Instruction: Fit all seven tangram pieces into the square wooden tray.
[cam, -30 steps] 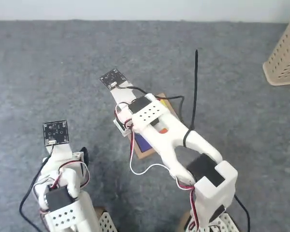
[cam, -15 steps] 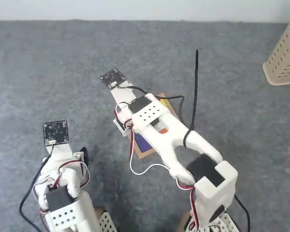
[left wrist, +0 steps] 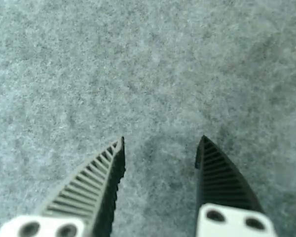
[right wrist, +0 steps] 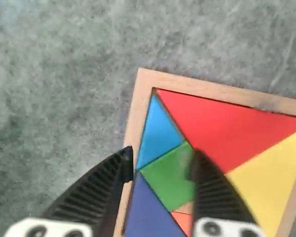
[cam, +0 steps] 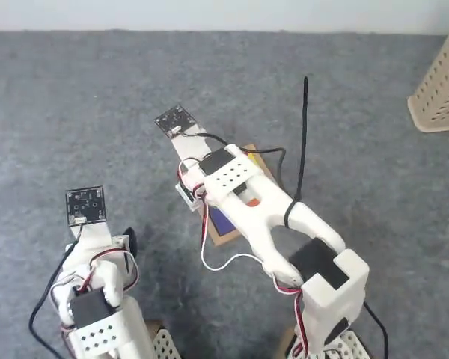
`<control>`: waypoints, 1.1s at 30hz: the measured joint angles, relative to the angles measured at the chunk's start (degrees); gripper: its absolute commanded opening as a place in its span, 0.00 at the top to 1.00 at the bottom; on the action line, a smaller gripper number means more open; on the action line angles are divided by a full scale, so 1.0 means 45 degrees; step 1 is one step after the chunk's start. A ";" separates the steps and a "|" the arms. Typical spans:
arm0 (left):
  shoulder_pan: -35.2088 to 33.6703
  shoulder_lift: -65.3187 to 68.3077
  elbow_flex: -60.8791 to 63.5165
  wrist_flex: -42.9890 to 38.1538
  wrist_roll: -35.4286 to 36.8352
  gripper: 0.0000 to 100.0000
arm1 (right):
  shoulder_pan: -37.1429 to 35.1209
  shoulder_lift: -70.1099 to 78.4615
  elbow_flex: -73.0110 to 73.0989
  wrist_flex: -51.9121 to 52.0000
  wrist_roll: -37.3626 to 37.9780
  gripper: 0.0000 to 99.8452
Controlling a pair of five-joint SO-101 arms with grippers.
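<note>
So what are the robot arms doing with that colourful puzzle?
The right one is reaching over tangram pieces in a wooden tray. The right gripper is open over one corner of the tray, above the light blue triangle and green square. A red triangle, yellow triangle, dark blue piece and orange piece lie in the tray too. The left gripper is open over bare grey carpet, holding nothing.

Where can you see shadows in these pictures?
Left wrist view: a faint darker patch lies on the carpet between the left gripper's open fingers. Right wrist view: the right gripper seems to shade the green piece beside one finger. High view: the light is soft and even, with no hard-edged shadows on the carpet.
</note>
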 measured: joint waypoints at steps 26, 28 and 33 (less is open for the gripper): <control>0.0000 0.0000 0.0000 0.0000 0.0000 0.77 | 0.4083 -1.1487 1.4965 -1.2093 0.0469 0.99; 0.0000 0.0000 0.0000 0.0000 0.0000 0.77 | 0.4239 -1.1487 1.5648 -1.3851 0.0469 0.99; 0.0000 0.0000 0.0000 0.0000 0.0000 0.77 | 0.4317 -1.1487 1.5883 -1.5101 0.0469 0.99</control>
